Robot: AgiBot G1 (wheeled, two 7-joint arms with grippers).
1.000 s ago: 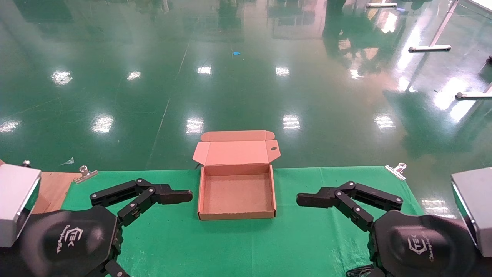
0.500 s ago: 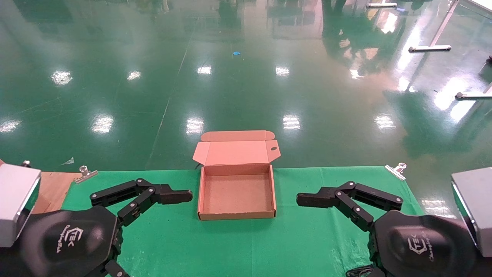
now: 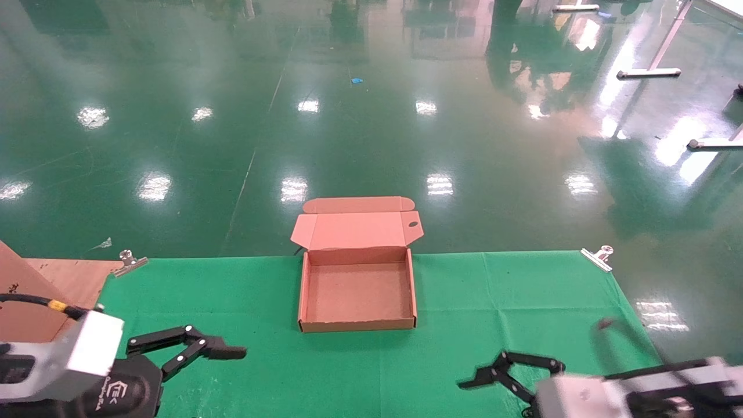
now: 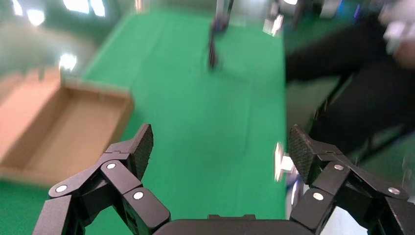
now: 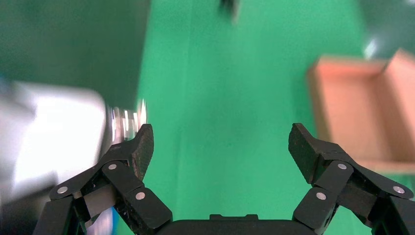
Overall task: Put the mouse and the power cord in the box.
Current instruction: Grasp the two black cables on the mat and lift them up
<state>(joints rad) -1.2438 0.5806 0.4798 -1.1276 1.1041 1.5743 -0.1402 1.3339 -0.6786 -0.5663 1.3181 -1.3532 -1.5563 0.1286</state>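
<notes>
The box [image 3: 357, 327] stands open and empty at the middle of the green cloth, its lid [image 3: 355, 229] folded back over the far edge. It also shows in the left wrist view [image 4: 58, 127] and the right wrist view [image 5: 352, 112]. The mouse is out of view; a bit of the power cord shows at the near right edge. My left gripper [image 4: 220, 147] is open over bare cloth, low at the near left, with one of its fingers [image 3: 223, 351] pointing toward the box. My right gripper [image 5: 220, 144] is open too, at the near right, one of its fingers [image 3: 482, 380] showing, nothing between its pads.
The green cloth [image 3: 360, 371] is held by metal clips at the far corners [image 3: 129, 259] [image 3: 598, 255]. A flat brown cardboard panel [image 3: 23, 302] lies beyond the cloth's left edge. Shiny green floor lies beyond the table.
Both arms have drawn back toward the near edge and away from the box, now lower in the head view. The box has not moved.
</notes>
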